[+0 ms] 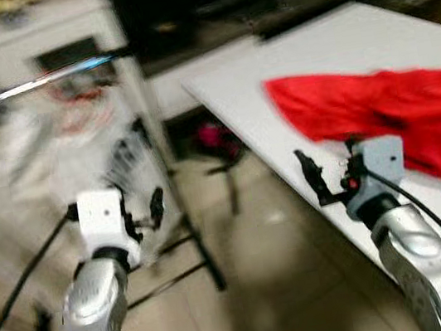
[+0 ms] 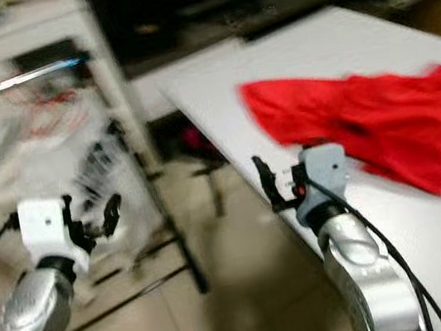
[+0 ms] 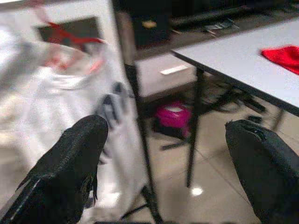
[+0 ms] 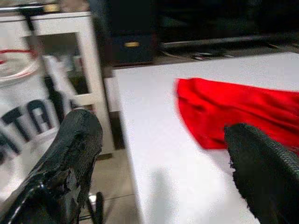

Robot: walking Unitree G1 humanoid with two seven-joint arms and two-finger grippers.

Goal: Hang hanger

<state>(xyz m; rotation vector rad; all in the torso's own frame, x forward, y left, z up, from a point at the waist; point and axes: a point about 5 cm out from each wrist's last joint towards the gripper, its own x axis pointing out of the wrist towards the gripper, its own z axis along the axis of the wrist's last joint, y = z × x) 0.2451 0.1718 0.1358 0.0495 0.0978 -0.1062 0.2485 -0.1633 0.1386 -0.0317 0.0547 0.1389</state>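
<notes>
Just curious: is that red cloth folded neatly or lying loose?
Loose: the red cloth lies rumpled and spread on the white table.

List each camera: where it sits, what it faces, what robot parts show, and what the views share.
Head stereo pair: looks down at left gripper, right gripper, red garment on white table.
Left wrist: along open fingers toward white shirt on rack.
Right wrist: along open fingers toward the garment.
All share the table and garment.

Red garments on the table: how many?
1. A red garment lies spread on the white table, ahead of the right gripper. More could be hidden beyond the frame edge.
</notes>
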